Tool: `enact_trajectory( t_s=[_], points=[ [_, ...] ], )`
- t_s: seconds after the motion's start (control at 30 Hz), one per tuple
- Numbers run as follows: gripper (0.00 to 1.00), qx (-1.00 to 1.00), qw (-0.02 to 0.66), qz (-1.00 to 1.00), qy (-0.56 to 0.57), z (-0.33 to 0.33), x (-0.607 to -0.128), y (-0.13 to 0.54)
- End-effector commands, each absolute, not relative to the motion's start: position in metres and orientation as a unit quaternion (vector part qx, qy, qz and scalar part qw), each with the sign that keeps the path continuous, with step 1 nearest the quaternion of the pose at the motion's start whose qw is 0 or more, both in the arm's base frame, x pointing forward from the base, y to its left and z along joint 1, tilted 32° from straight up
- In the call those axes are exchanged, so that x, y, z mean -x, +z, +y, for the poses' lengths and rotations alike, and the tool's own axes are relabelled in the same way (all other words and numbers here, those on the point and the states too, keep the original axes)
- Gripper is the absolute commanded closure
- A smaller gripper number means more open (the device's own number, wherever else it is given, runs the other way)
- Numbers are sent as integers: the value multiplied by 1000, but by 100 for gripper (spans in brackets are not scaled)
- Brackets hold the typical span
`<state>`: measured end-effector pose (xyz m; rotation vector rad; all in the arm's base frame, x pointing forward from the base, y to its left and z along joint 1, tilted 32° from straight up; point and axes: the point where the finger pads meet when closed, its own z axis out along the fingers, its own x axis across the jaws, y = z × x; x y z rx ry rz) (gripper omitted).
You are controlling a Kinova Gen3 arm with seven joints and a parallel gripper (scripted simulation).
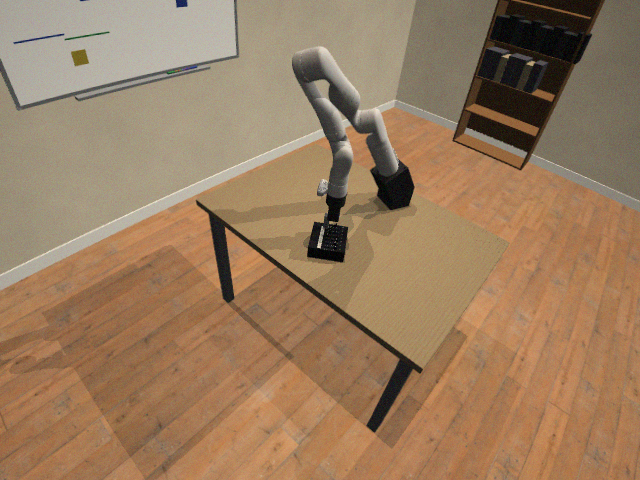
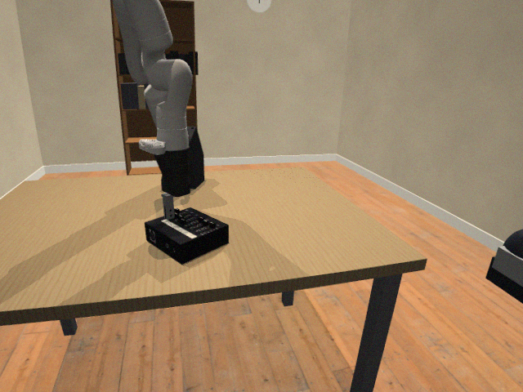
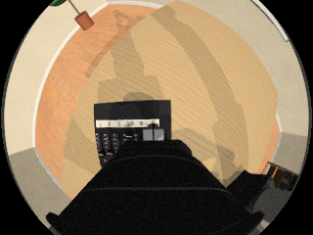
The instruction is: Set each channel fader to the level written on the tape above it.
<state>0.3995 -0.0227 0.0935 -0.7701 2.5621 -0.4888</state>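
Note:
The black lighting desk [image 1: 327, 241] stands on its feet on the table, with a white tape strip along one edge and several faders beside it. It also shows in the exterior view [image 2: 185, 233] and in the wrist view [image 3: 132, 125]. My gripper [image 2: 167, 214] points straight down with its fingers shut and empty, the tips at the desk's top near the tape end by the far corner. In the top view the gripper [image 1: 326, 223] reaches the desk's far edge. In the wrist view the fingertips [image 3: 153, 133] sit just below the tape strip. The written levels and fader positions are too small to read.
The arm's black base [image 1: 394, 187] stands on the table behind the desk. A bookshelf [image 1: 527, 77] is in the room's corner and a whiteboard [image 1: 113, 41] hangs on the wall. The table's near edge [image 2: 211, 291] lies in front of the desk.

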Motion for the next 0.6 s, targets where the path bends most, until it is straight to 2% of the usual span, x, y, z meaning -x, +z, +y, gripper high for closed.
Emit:
enact_trajectory(
  t_s=[0.0,0.57],
  points=[
    [100,278,209,921,-176,-21,-399,93],
    [100,278,209,921,-176,-14,-395,89]
  ],
)
